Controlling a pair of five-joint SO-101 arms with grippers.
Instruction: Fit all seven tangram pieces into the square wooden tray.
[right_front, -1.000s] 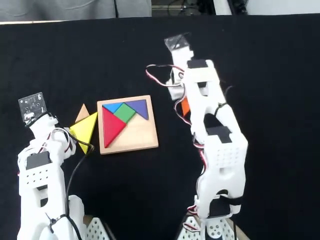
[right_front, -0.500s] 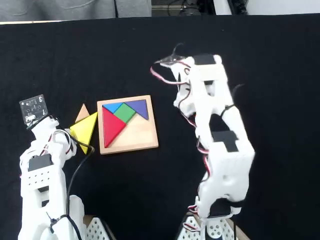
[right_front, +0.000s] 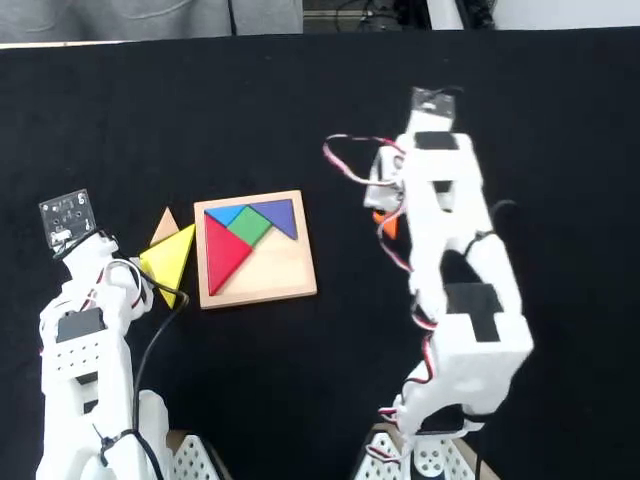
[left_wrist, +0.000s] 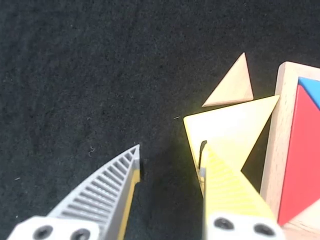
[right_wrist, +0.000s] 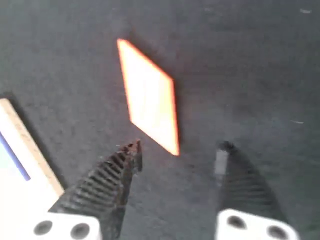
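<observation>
Right wrist view: the right gripper (right_wrist: 180, 150) hovers, fingers spread, just short of the orange parallelogram (right_wrist: 149, 97). The piece lies flat on the black cloth (right_wrist: 260, 60), its long axis pointing away from the gripper (slightly skewed), so its narrower width looks set to meet the gap. From above, it sits across the wooden tray (right_front: 280, 272) from the left gripper (left_wrist: 170, 150), itself parted at the yellow triangle's (left_wrist: 230, 125) edge; the right arm is plainly nearer.
</observation>
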